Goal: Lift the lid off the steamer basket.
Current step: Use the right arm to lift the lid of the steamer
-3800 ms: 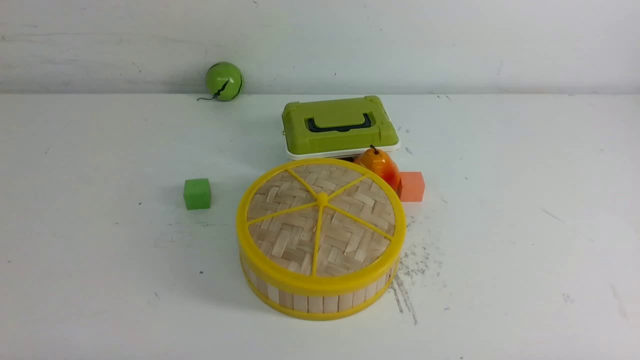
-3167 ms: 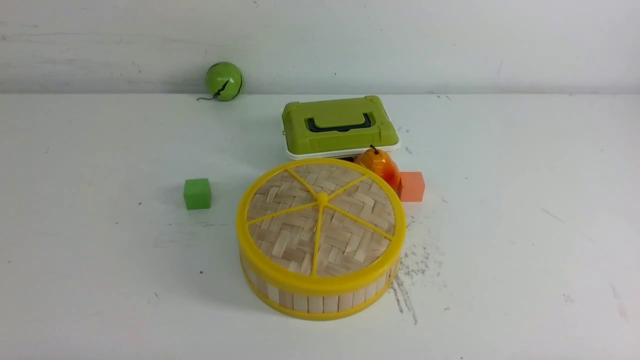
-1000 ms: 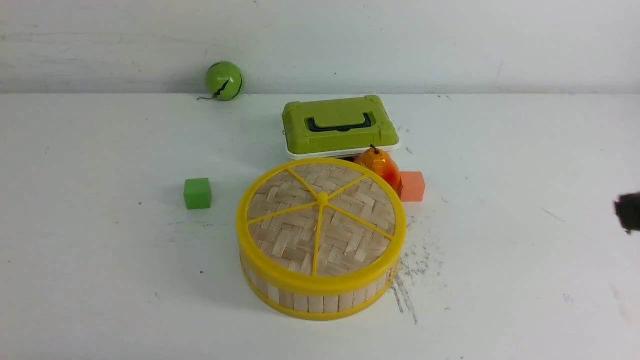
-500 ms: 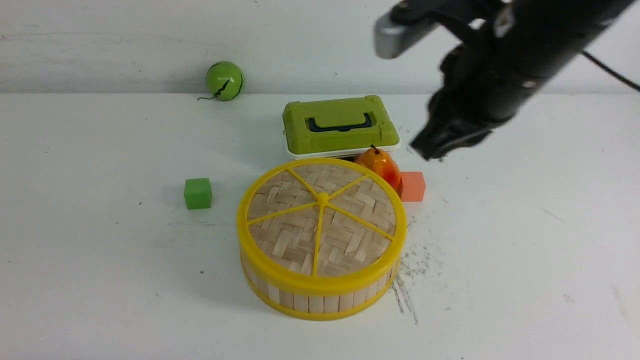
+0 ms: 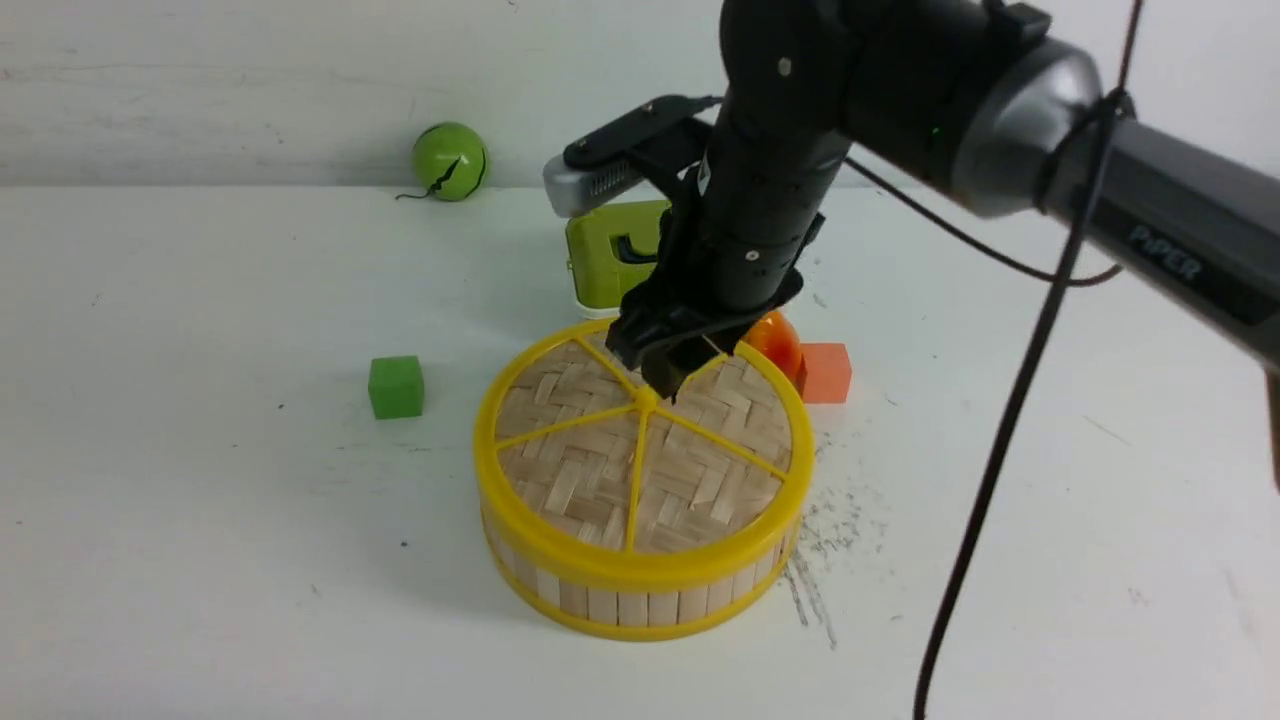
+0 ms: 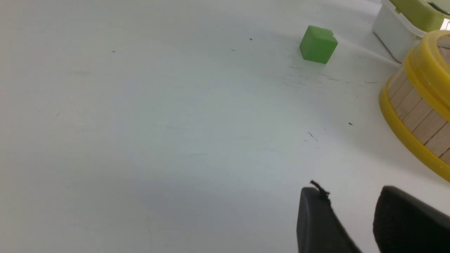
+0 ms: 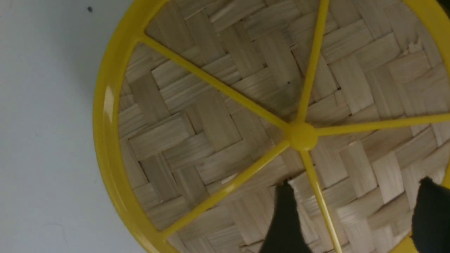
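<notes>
Lid sits shut on the steamer basket, mid-desk toward the near edge. We have the right tool directly above it, fingers spread and empty, straddling a spoke just past the hub toward the far edge. Our left tool, also spread, hangs low off the basket's left side, so we judge the right arm nearer.

Before me, a round yellow-rimmed lid with five spokes over woven bamboo sits flat on the steamer basket, whose pale slat wall shows beneath.
</notes>
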{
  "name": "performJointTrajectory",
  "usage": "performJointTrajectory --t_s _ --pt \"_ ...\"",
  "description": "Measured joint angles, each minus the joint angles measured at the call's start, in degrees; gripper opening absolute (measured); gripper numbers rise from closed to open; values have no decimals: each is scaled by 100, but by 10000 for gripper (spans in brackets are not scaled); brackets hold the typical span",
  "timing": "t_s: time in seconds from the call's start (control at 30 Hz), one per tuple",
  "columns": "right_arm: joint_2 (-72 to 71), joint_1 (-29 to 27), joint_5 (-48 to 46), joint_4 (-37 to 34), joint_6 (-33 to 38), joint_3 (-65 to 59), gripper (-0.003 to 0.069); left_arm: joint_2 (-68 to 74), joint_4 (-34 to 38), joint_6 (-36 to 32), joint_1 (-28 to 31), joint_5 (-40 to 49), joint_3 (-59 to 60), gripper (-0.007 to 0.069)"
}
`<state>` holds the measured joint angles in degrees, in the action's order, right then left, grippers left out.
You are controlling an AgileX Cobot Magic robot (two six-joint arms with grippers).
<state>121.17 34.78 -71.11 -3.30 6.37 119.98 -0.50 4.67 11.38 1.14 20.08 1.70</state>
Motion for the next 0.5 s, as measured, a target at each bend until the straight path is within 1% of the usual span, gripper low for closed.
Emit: performJointTrajectory --t_s 0.17,0.37,0.47,0.5 --pt "217 0 243 -95 0 0 451 0 0 0 0 0 0 239" --pt "335 0 694 -106 -41 0 389 0 0 0 0 0 0 239" --pt "408 0 735 -124 -106 0 342 0 0 0 0 0 0 239" --pt "410 0 735 -126 -106 0 338 0 0 0 0 0 0 239"
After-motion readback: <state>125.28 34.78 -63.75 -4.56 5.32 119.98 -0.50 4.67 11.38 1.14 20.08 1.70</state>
